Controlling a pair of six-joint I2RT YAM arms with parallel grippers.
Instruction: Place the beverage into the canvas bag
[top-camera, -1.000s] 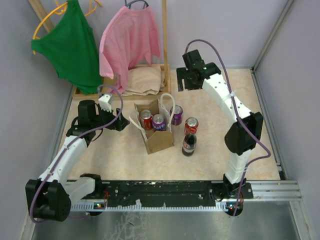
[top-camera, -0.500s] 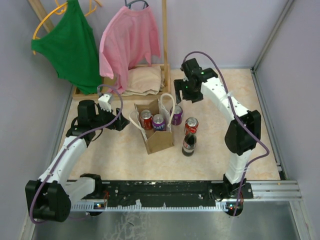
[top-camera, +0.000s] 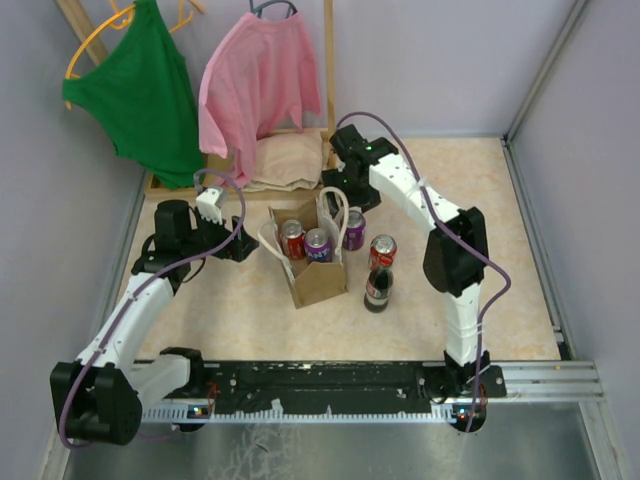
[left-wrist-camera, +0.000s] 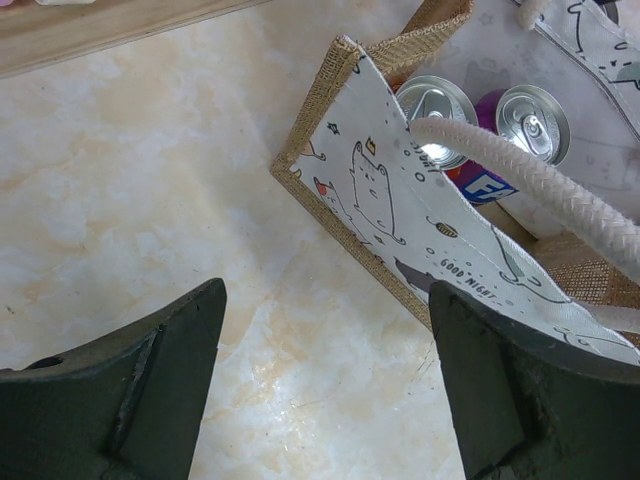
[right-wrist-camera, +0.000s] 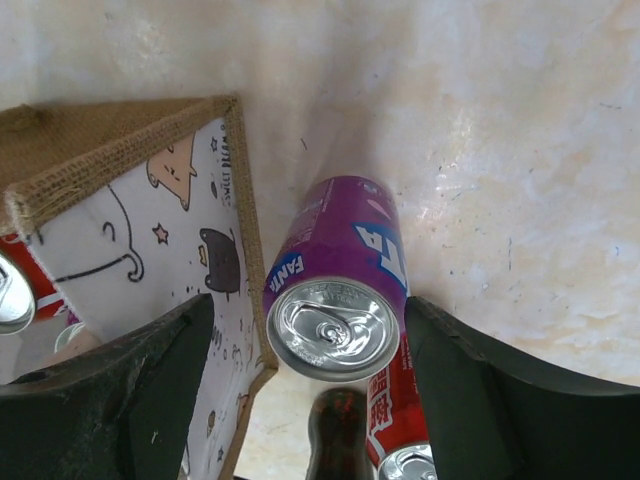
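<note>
The canvas bag stands open mid-table with a red can and a purple can inside. Just right of the bag stands a purple Fanta can, a beverage on the table. My right gripper hangs over that can, open, one finger on each side of its top and a gap on the bag side. My left gripper is open and empty above the table, left of the bag. Its right finger sits near the bag's wall.
A red can and a dark cola bottle stand right of the bag, close to the Fanta can. A white rope handle crosses the bag's mouth. A wooden rack with green and pink shirts and a folded beige cloth is behind.
My right arm has swung left and forward from the back of the table to over the purple Fanta can beside the bag. The left arm has not moved.
</note>
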